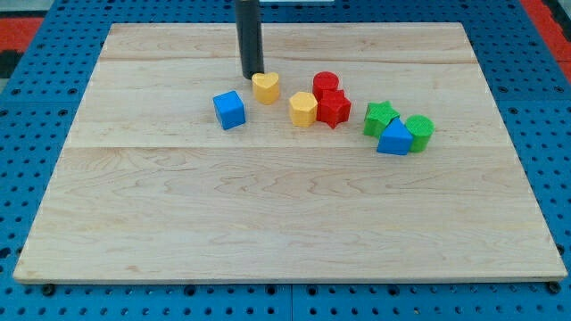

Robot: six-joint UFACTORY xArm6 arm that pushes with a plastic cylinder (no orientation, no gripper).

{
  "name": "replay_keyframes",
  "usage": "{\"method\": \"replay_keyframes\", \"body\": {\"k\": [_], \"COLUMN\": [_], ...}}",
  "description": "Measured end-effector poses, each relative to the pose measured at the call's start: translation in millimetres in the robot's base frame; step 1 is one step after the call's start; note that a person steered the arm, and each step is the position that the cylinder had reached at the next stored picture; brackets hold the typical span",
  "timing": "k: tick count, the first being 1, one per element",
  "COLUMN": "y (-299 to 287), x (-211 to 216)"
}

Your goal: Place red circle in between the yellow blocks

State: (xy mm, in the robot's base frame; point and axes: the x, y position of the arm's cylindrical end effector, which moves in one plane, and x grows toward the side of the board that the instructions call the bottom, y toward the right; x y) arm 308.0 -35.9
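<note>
And here we are over the pale wooden tabletop (285,214), with my tip (252,74), the lower end of the straight dark rod, sitting right against the view's left edge of the yellow heart-shaped block (266,87). There is no gripper on this arm, so nothing is grasped or released; the rod only pushes.

The small red circular block (326,84), a short cylinder, stands upright just above the red star-shaped block (335,108), touching or nearly so. To their left lies the second yellow block, rounded and faceted (303,109), pressed close to the red star. The blue cube (229,110) waits off to the left, and the green star (380,117), blue triangular block (393,138) and green cylinder (419,131) cluster at the right, out of play.

The gap between the two yellow blocks looks narrow, I'd say, so the job wants my tip swung round to the far right side of the red circle, then a steady push leftward along the top of the cluster into that gap. Contact should be centred on the cylinder, or it may roll off line and drag the red star along.

As for heading: the red circle is round from above, so it points nowhere in particular; its only axis runs vertically, straight up from the board.
</note>
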Motion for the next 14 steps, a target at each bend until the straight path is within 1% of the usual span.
{"method": "replay_keyframes", "body": {"k": [1,3,4,7,10,12,14], "y": [60.4,144.1,144.9,121.6,119.9,88.2,39.6], "x": [-13.2,-14.6,-11.6,-11.0,10.9,13.8,13.9]}}
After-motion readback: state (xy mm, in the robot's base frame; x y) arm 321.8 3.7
